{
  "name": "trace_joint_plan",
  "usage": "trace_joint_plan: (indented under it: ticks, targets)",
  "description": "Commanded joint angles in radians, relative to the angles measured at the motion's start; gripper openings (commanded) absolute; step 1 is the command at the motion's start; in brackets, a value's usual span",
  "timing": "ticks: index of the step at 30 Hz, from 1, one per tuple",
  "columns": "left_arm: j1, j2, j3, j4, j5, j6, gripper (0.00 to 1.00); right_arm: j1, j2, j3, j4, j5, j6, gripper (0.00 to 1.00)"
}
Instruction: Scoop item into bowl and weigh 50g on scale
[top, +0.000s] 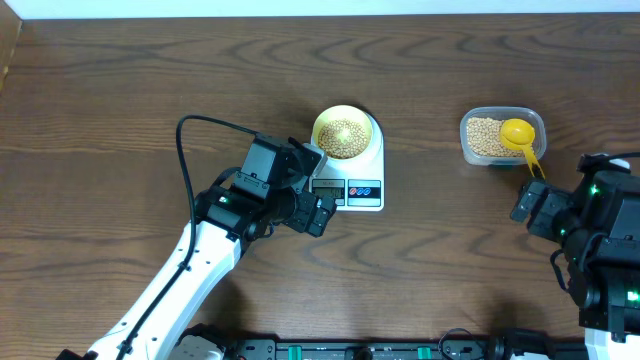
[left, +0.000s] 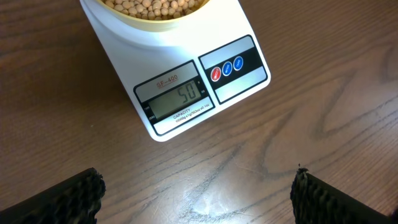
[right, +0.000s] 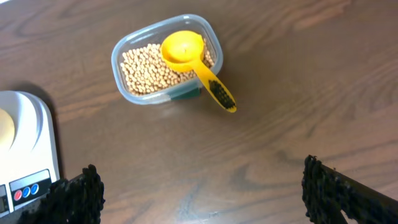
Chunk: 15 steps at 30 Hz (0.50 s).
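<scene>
Left gripper (left: 198, 190): jaws at full spread, nothing between them, and neither finger touches anything. The scale (left: 177, 59) lies just ahead of its fingertips, with a strip of bare table (left: 261, 155) between the two, so they are near but apart. The edge of the scale that carries the display (left: 177, 99) faces this gripper, and we read 50 on it. The red and blue buttons (left: 227, 67) sit just to the right of the display. The bowl (left: 146, 17) stands on the platform at the scale's far end, beyond the display as seen from the gripper, and it holds a heap of beans (left: 155, 5). Nothing stands between the left fingers and the scale. Right gripper (right: 199, 183): jaws likewise fully apart and empty, hanging over bare wood. Ahead of it and a little to the left, well apart, we note a clear tub (right: 149, 99) part filled with the same beans. A yellow scoop (right: 199, 68) rests in the tub with its cup on the beans. The cup looks empty to us. Its handle overhangs the tub's near rim and slants toward this gripper without reaching it. The scale shows only as a corner at the far left of the right wrist view. In the overhead view the tub lies to the right of the scale, apart from it, and the open wood between them carries nothing.
</scene>
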Motion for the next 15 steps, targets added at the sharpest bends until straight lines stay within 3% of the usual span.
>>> trace_joint_plan:
  ticks: [1, 7, 15]
  targets:
    - [-0.001, 0.006, 0.015, -0.003, 0.008, 0.009, 0.98, 0.030, -0.024, 0.001, 0.035, 0.013, -0.084, 0.99]
    - [-0.001, 0.006, 0.015, -0.003, 0.008, 0.010, 0.98, 0.106, -0.097, -0.091, 0.209, 0.048, -0.282, 0.99]
    - [-0.001, 0.006, 0.015, -0.003, 0.008, 0.010, 0.98, 0.147, -0.240, -0.349, 0.505, 0.126, -0.286, 0.99]
